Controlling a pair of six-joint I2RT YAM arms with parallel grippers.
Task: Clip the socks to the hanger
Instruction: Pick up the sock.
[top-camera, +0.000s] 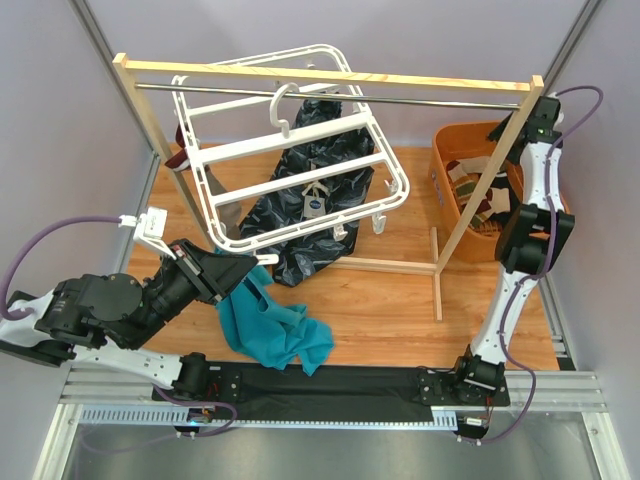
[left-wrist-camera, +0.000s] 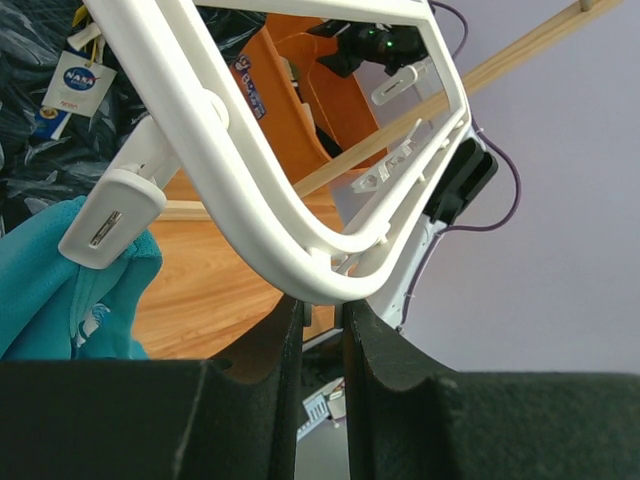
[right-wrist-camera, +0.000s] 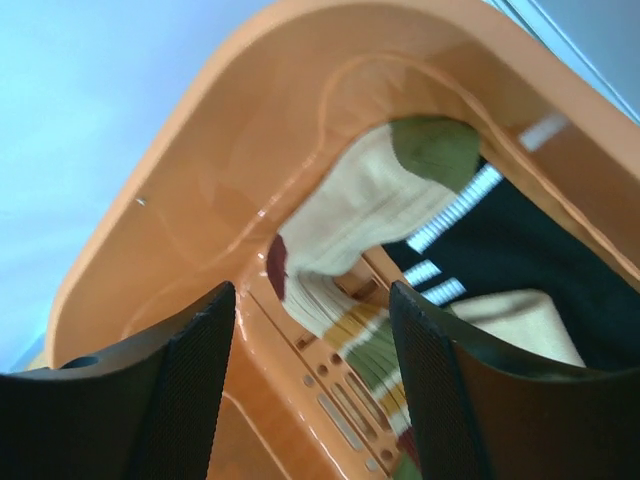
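Left end effector (left-wrist-camera: 322, 322) narrow, jaws pinching the rounded lower corner of the hanger (left-wrist-camera: 230, 150). Judgement: this steadies the frame, which hangs tilted by its hook from the wooden rack (top-camera: 330, 78), so it will not swing during clipping. Teal cloth (top-camera: 270, 330) sits under a clip (left-wrist-camera: 110, 215) near that corner and drapes to the counter (top-camera: 390, 310); whether it is fully pinched I cannot tell. Right end effector (right-wrist-camera: 315, 395) wide and empty, poised over the orange basket (right-wrist-camera: 200, 130) just above the remaining socks (right-wrist-camera: 370, 200), probably to pick the next one.
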